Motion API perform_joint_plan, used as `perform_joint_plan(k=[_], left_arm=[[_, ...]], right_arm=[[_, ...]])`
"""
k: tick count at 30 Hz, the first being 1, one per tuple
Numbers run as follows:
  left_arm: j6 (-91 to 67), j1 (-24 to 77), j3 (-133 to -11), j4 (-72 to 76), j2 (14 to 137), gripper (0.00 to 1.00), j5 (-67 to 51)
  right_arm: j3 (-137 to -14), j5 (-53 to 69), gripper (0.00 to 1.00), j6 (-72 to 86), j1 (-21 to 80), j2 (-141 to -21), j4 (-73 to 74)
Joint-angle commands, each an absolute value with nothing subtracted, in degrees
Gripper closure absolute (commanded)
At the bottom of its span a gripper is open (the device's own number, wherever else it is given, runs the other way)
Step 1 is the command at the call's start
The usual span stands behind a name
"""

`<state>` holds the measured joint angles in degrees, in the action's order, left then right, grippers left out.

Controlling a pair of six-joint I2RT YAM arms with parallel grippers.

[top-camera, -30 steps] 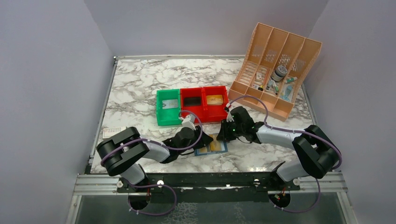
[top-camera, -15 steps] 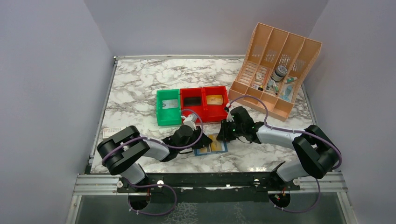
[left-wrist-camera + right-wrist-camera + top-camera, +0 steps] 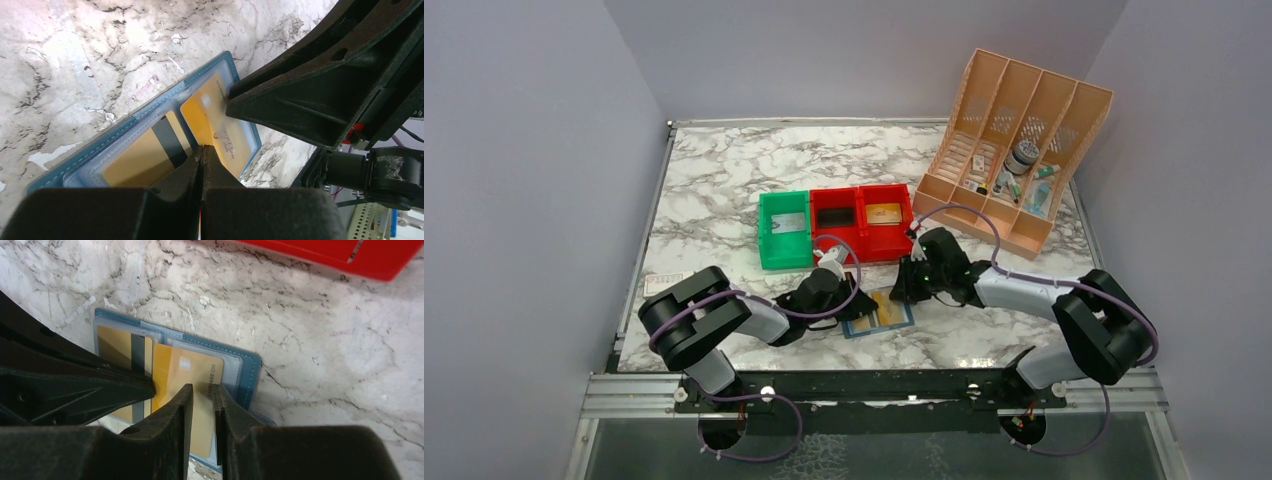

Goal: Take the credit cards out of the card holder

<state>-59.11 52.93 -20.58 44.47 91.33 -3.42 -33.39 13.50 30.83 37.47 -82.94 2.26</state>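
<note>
1. 2 gold cards at least sit in the card holder (image 3: 250,375), which lies open and flat on the desk (image 3: 724,170) between the arms, on the near side of the bins. A striped card (image 3: 120,347) fills 1 pocket. A pale-gold card (image 3: 192,367) lies on the other panel, partly slid out by my reading. An orange strip between them may be card 3; unsure.
2. Done so far, as a judgement: a grey card (image 3: 790,222) lies in the green bin (image 3: 782,255) and a tan card (image 3: 884,213) in the right-hand red bin (image 3: 886,245). Task looks partway; holder not emptied.
3. Left pincer (image 3: 201,152): fingers pressed together, tips at the holder's fold. Whether a card edge is nipped between them cannot be made out.
4. Right pincer (image 3: 201,390): fingers a narrow gap apart, tips down on the pale-gold card; nothing seen clamped.
5. Hidden: both wrist views lose the holder's near part behind pincer bodies. The top view has it partly covered by the arms. The middle red bin (image 3: 836,196) holds something dark, unidentifiable. Card print too small to read.
</note>
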Motion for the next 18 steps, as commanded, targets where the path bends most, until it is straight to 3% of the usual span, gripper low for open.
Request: perform_joint_plan(k=[1,5,14,18], left_arm=[[-59.68,53.19,-21.38,46.87,90.35,1.0,-3.94],[-59.56,53.1,-20.49,46.9,88.67,1.0,-2.88],[-59.74,53.11,-20.8,46.72,89.26,1.0,-3.22],[-59.68,53.06,-20.45,45.67,88.4,0.86,-2.91]], right_arm=[[-33.38,11.44,0.77,30.15,37.62,-79.81,8.46],[-33.57,12.34,0.73,29.45,37.62,-76.77,9.87],[-33.72,14.74,0.71,28.47,37.62,-81.63,9.53],[-32.61,15.01,0.74,28.29,37.62,-82.82,8.27]])
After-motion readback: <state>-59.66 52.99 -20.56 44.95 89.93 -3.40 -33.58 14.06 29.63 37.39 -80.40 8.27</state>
